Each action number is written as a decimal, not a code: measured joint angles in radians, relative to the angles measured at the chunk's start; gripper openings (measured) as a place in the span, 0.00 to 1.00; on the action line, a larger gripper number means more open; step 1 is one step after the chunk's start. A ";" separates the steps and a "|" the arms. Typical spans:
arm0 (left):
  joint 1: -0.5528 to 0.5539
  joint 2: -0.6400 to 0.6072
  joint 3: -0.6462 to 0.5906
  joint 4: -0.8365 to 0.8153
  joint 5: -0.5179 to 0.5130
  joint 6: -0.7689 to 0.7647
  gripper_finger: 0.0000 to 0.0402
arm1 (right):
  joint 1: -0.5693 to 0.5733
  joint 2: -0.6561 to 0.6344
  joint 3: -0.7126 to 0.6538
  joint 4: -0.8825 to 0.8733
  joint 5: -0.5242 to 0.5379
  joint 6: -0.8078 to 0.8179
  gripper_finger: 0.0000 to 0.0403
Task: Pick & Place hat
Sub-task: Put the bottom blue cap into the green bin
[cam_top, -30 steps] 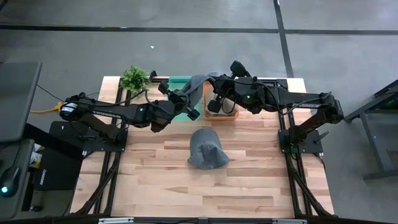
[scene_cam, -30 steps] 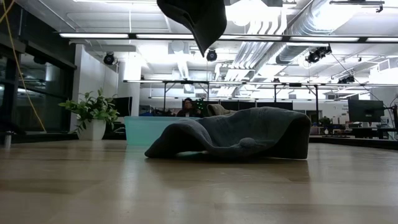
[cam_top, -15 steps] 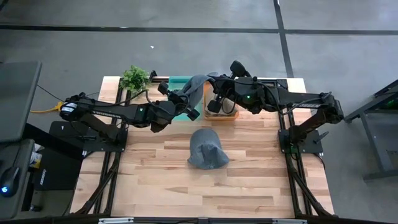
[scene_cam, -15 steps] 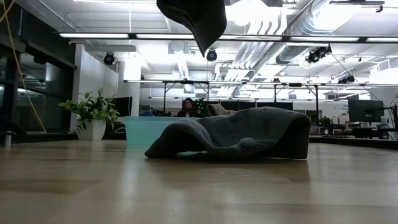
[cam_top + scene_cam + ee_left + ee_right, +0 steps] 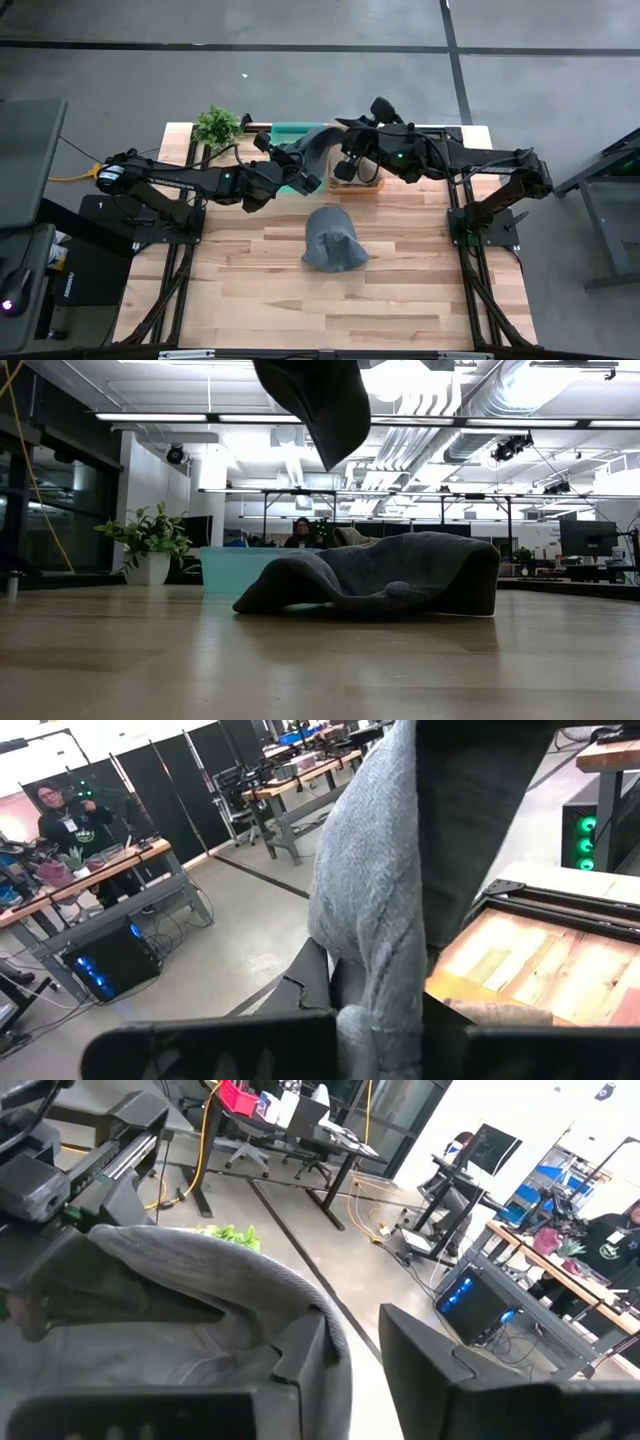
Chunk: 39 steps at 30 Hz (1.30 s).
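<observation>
Above the far edge of the bench, near its middle, the left pincer is clamping its fingers together on one side of a grey hat that is hanging in the air. Its wrist view is showing the knitted grey cloth running down between its dark fingers. Just beside it, the right pincer is meeting the other side of the same hat; in its wrist view the fingers are standing apart, with the hat's rim lying against one of them and a clear gap to the other, so its grip is looking loose rather than tight. Seen from bench height, the hat is dangling as a dark pointed fold at the top of the picture. Below the hat, a teal bin is sitting at the far edge under the left pincer, and an orange bin is sitting just beside it under the right pincer. Nearer the middle of the bench, well apart from both pincers, a second grey hat is lying slumped on the wood. Toward the far left corner, a small potted plant is standing.
</observation>
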 joint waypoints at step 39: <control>0.001 -0.001 0.000 -0.079 -0.006 -0.040 0.00 | 0.000 -0.114 0.001 -0.004 -0.056 0.057 0.38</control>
